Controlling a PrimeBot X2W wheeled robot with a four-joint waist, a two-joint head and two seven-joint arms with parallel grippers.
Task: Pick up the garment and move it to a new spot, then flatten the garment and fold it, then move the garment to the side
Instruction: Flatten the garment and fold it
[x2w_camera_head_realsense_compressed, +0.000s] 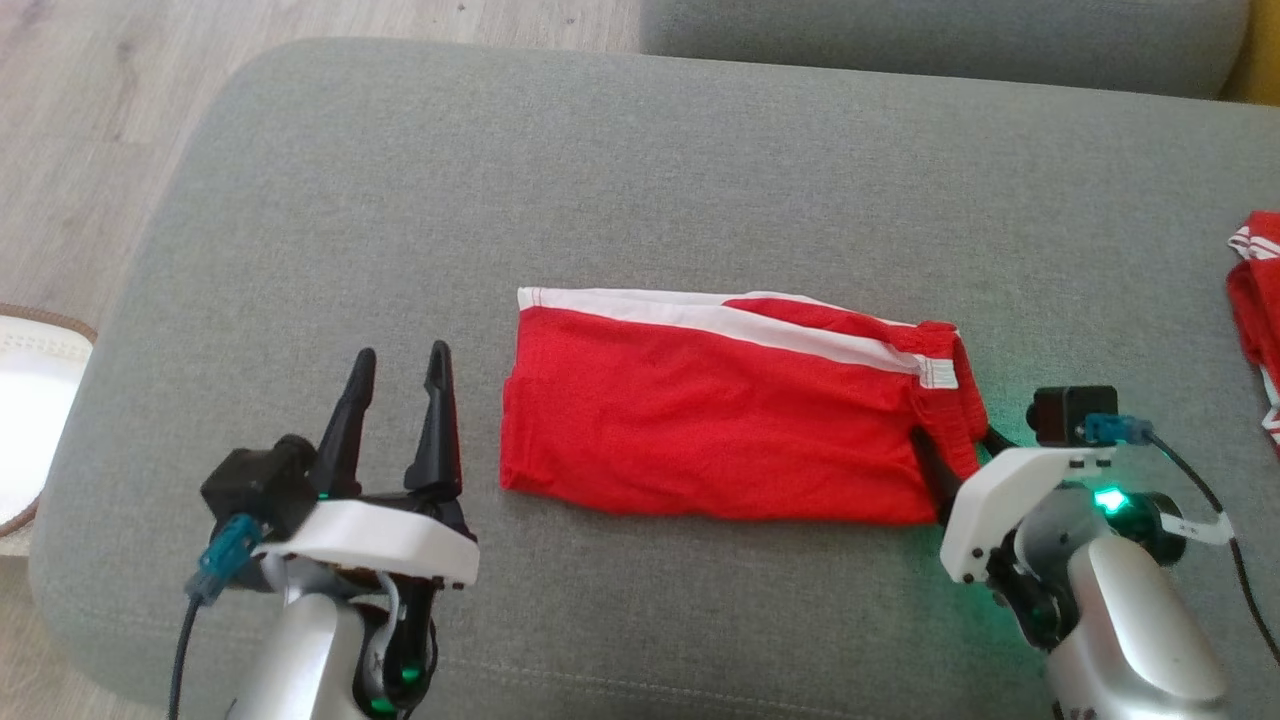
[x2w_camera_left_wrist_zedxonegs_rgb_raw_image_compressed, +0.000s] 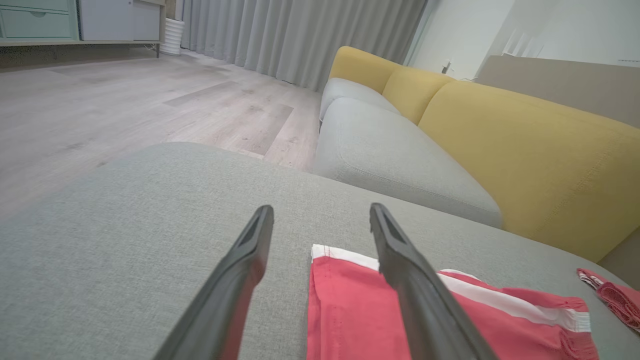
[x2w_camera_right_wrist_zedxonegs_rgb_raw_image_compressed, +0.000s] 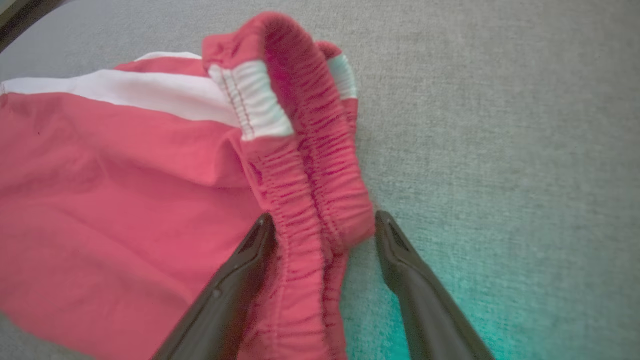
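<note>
Nearest us, our right fingers (x2w_camera_right_wrist_zedxonegs_rgb_raw_image_compressed: 225, 300) stand wide open astride the waistband (x2w_camera_right_wrist_zedxonegs_rgb_raw_image_compressed: 310, 165) of the folded red garment (x2w_camera_head_realsense_compressed: 700, 420) lying mid-way along the grey cushion (x2w_camera_head_realsense_compressed: 400, 200), left fingers (x2w_camera_head_realsense_compressed: 437, 420) open and empty just left of it; we judge the sideways move is in hand, needing a closing grip.

No legible text, number, brand or sign in any view. Garment (x2w_camera_head_realsense_compressed: 700, 430): white stripe and white waistband patch, both plain cloth with no lettering to read.
</note>
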